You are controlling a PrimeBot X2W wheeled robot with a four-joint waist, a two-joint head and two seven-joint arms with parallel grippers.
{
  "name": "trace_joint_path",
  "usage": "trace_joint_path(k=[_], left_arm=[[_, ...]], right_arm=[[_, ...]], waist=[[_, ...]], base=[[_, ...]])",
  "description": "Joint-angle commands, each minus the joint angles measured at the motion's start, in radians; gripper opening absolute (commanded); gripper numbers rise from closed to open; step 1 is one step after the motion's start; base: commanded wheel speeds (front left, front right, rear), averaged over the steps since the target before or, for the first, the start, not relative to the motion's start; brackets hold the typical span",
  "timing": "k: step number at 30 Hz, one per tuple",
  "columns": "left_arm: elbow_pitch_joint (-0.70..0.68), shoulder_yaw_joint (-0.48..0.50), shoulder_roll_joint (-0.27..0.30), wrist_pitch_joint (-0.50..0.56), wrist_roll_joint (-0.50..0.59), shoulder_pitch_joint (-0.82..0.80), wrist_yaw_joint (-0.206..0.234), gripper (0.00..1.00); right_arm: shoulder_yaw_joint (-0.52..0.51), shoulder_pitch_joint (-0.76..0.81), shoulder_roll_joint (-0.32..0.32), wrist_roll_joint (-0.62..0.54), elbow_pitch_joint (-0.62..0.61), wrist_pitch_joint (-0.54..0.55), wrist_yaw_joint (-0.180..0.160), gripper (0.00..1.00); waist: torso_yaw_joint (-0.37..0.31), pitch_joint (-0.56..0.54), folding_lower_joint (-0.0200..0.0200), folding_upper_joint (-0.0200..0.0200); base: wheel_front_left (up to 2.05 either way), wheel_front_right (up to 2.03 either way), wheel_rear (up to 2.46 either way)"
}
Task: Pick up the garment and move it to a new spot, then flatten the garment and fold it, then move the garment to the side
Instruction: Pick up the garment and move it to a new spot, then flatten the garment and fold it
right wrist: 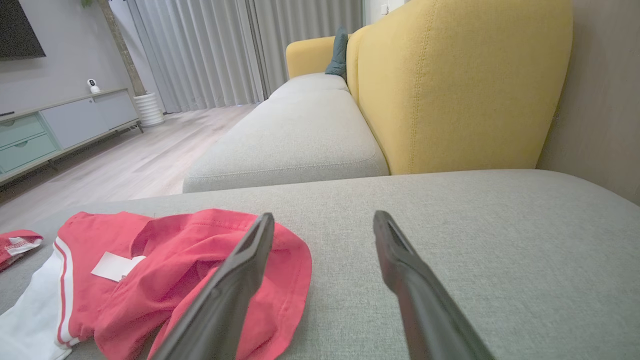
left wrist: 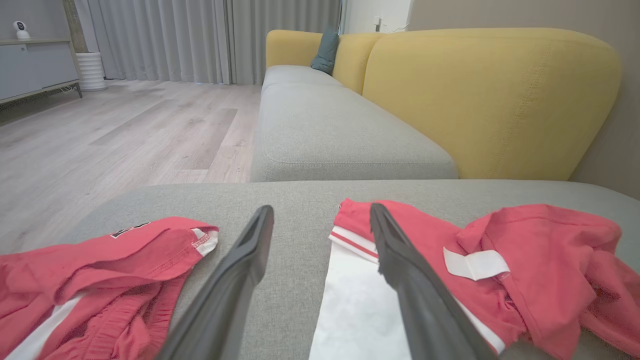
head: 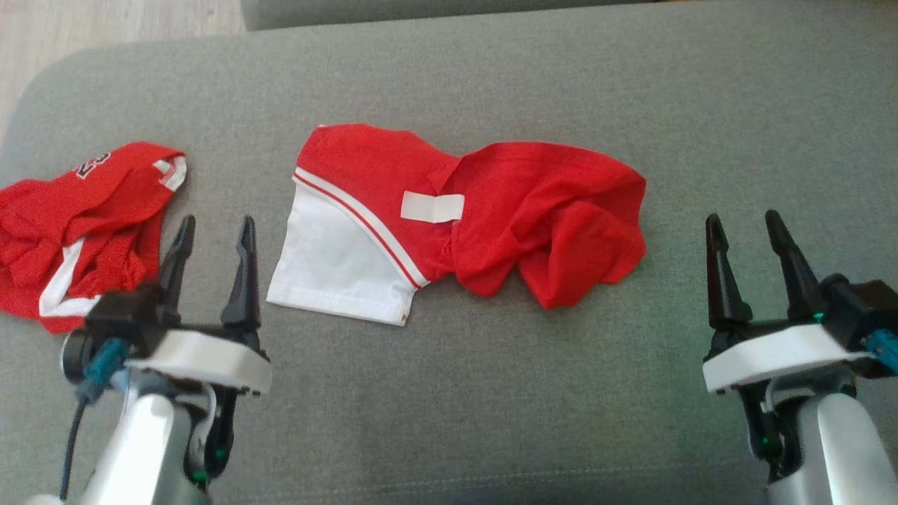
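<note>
Partly cropped: red cloth at left edge; garment bunched, folds hidden; left hand, right hand spread wide, empty; cushion bare rightward.

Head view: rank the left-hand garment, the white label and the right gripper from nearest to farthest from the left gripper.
1. Left-hand garment: just left of the left gripper.
2. White label: to its right, on the middle garment.
3. Right gripper: far right.

left hand, right hand: long black tapered fingers | wrist plates: white | forearms: silver | connectors: teal
</note>
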Motion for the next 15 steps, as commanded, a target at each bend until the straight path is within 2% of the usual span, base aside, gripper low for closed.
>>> trace_joint_path(k=[1,15], left_arm=[[-0.040,0.047,0.028,-0.012,0.011,-0.015,-0.003,1.00],[-0.060,0.055,0.018,-0.012,0.048,0.063,-0.008,1.00]], right_arm=[[0.024,-0.010,-0.005,-0.010,-0.031,0.003,-0.001,1.00],[0.028,0.050,-0.005,-0.023,-0.053,0.045,-0.001,1.00]], waist=[[-0.002,-0.010,0.0000,0.0000],[0.001,-0.062,0.0000,0.0000]], base=[[0.00,0.00,0.00],[0.00,0.00,0.00]])
